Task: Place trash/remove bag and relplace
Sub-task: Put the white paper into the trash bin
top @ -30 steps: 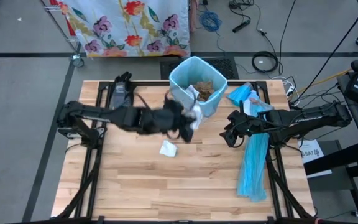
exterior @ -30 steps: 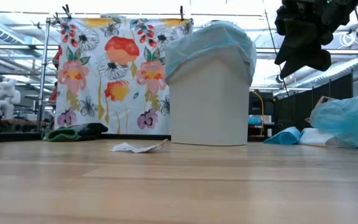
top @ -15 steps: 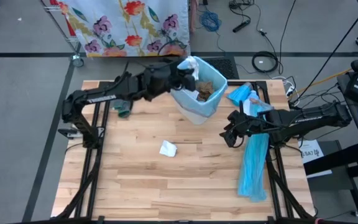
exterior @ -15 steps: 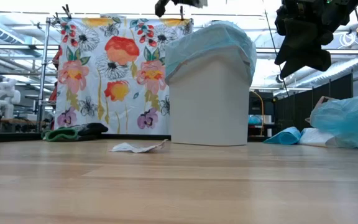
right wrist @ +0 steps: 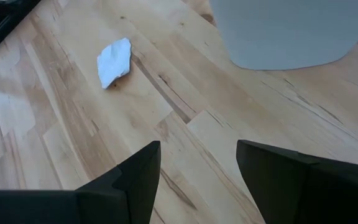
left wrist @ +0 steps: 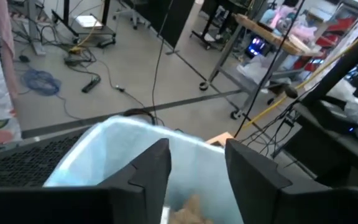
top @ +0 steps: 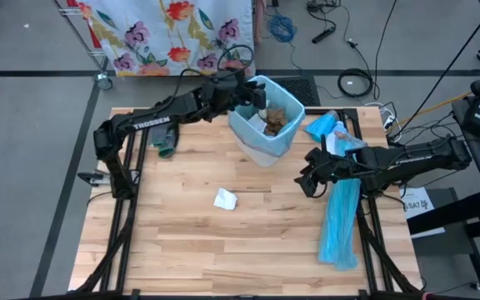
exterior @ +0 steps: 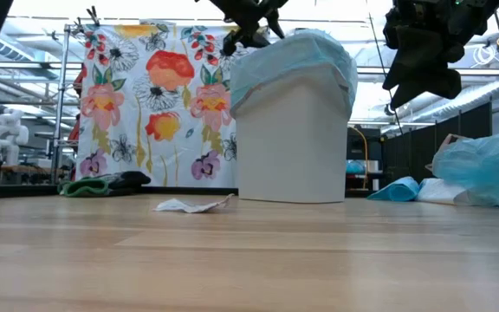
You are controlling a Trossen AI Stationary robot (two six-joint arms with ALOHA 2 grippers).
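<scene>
**Left arm just dumped a wad in the bin, one wad left on the table**

- Change: half a second ago the left gripper [top: 255, 94] was at the bin's rim with a white wad in its fingers. Now it sits over the far-left edge of the bin [top: 242, 127] and the wad is gone from the fingers. Left wrist view shows both fingers [left wrist: 151, 171] spread apart with nothing between them, the bag-lined bin mouth right below. So: released, drop went in.
- A second ago that same arm was high over the table in front of the bin, so this was a full pick-carry-drop cycle.
- Bin contents: brown paper and white tissue wads [top: 267, 122] visible inside, sitting on the light-blue liner bag [exterior: 294, 54].
- Remaining: one white tissue wad [top: 226, 198] flat on the table, well in front of the bin, touching nothing. Also seen in the low view [exterior: 189, 205] and the right wrist view [right wrist: 114, 61].
- Right gripper [top: 308, 182] hasn't moved across all three moments; hovers right of the bin, beside the blue plastic strip [top: 340, 218], fingers apart and empty.
- My read: trash stage nearly done. Next is that last wad, then pull the bag and refit a new one.
</scene>
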